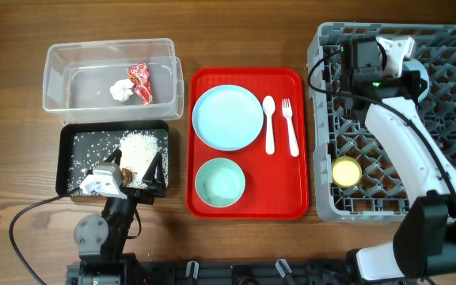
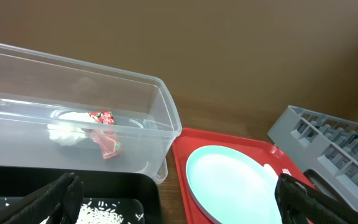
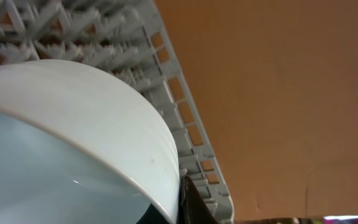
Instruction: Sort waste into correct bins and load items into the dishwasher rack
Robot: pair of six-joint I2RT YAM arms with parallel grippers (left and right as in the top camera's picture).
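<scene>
light-blue bowl (image 3: 73, 130) pinched in right end effector (image 3: 184, 198).

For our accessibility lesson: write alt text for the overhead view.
The robot's left gripper hangs open over a black tray of rice; the right arm reaches over a grey rack. Between them, a red tray holds a plate, bowl, spoon and fork.
</scene>
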